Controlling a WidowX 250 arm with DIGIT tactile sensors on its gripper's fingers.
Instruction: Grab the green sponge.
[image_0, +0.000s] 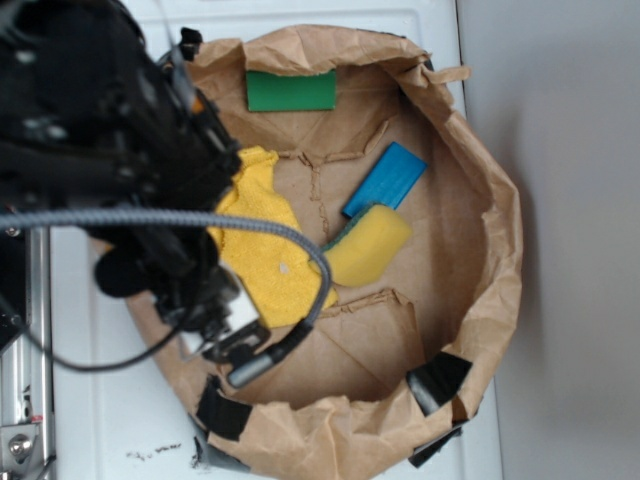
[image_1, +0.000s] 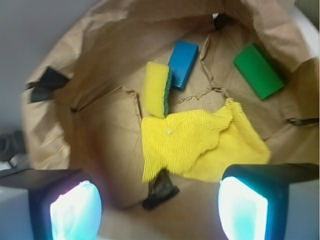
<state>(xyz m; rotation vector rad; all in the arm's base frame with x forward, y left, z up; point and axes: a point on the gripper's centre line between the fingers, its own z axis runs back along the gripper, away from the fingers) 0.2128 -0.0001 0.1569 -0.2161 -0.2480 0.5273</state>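
The green sponge (image_0: 368, 245) lies in the middle of a rolled-down brown paper bag (image_0: 497, 215), a yellow foam body with a thin dark green layer along its upper-left edge. In the wrist view the sponge (image_1: 157, 89) stands ahead of me, green edge to the right, touching a blue block. My gripper (image_0: 228, 330) hangs over the bag's left side, above and left of the sponge and well apart from it. In the wrist view the gripper (image_1: 159, 210) is open, its two fingers wide apart, nothing between them.
A flat blue block (image_0: 386, 178) leans by the sponge. A flat plain green rectangle (image_0: 291, 91) lies at the bag's back. A yellow cloth (image_0: 265, 240) lies between my gripper and the sponge. Black tape pieces (image_0: 222, 408) sit on the bag's rim. A grey wall is at right.
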